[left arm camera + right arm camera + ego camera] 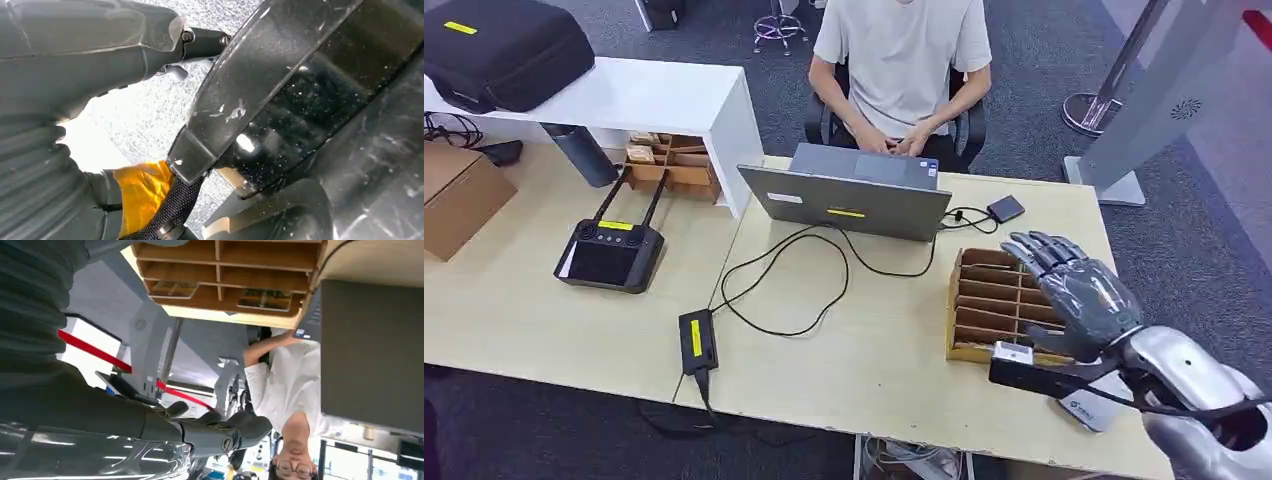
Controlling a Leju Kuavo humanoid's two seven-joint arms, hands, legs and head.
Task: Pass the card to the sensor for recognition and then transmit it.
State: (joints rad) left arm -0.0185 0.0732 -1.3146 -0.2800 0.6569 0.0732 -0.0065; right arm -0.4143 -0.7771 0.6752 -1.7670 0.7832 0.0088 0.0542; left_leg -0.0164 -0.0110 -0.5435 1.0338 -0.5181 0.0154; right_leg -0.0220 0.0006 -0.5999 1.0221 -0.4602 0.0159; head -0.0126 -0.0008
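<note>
A wooden slotted organizer (pixel 989 300) stands on the right of the desk. In the right wrist view its compartments (pixel 218 271) hold flat cards (pixel 263 300), lying inside. My right hand (pixel 1079 295) hovers over the organizer's right end, fingers spread, holding nothing; its fingers (pixel 225 434) stretch out free in the wrist view too. A small black sensor box (pixel 1006 208) sits beyond the organizer, cabled to the laptop (pixel 854 198). My left hand (pixel 75 65) hangs beside my body with thumb and a dark finger extended, nothing in it.
A person (pixel 904 70) sits behind the laptop, hands together in the lap. A black power brick (pixel 696 340) and looping cable lie mid-desk. A black controller (pixel 609 252) lies at the left. A white flat item (pixel 1089 410) lies under my right wrist near the desk edge.
</note>
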